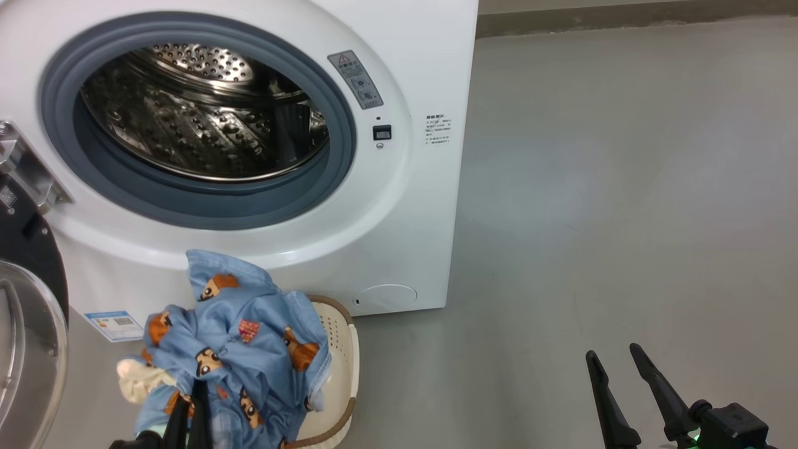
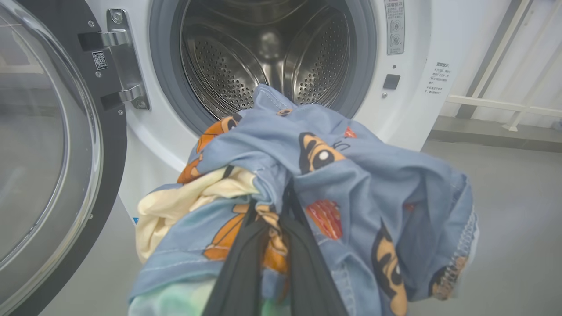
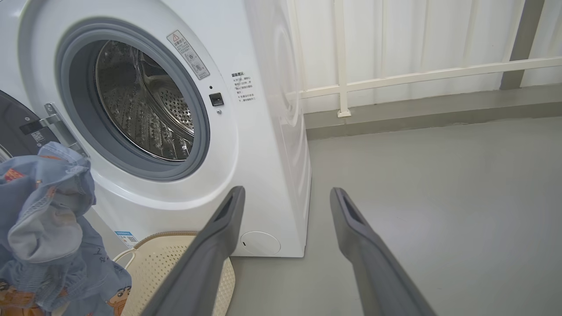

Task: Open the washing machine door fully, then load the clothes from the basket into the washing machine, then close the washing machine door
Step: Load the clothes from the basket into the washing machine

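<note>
Floor (image 1: 592,187): grey, smooth; it carries everything here.

Washing machine (image 1: 411,237): white front-loader at the left of the head view. Steel drum (image 1: 206,118) is in plain sight inside a grey-blue gasket (image 1: 206,209).

Washing machine door (image 1: 28,312): swung wide on its hinge at the machine's left, black rim and clear glass facing out.

Clothes (image 1: 243,349): 1 bunched bundle, light blue with orange-brown cartoon figures, with cream-white cloth (image 1: 140,380) poking from its left side. It is held up in front of the machine's lower front, below the drum opening and outside it, over the basket. Cannot tell whether its lower end touches the basket.

Basket (image 1: 346,362): cream, perforated, brown rim, on the floor just beside the machine's lower front and partly hidden by the bundle.

Right fingers (image 1: 608,399): 2 dark prongs spread wide, grasping nothing, above bare floor at the lower right, well apart from the basket.

Left fingers (image 1: 187,415): clenched on the clothes, pinching blue fabric between them from below; in the left wrist view they point at the drum.

Blue label (image 1: 115,324): small, on the machine's lower front, just left of the bundle.
</note>
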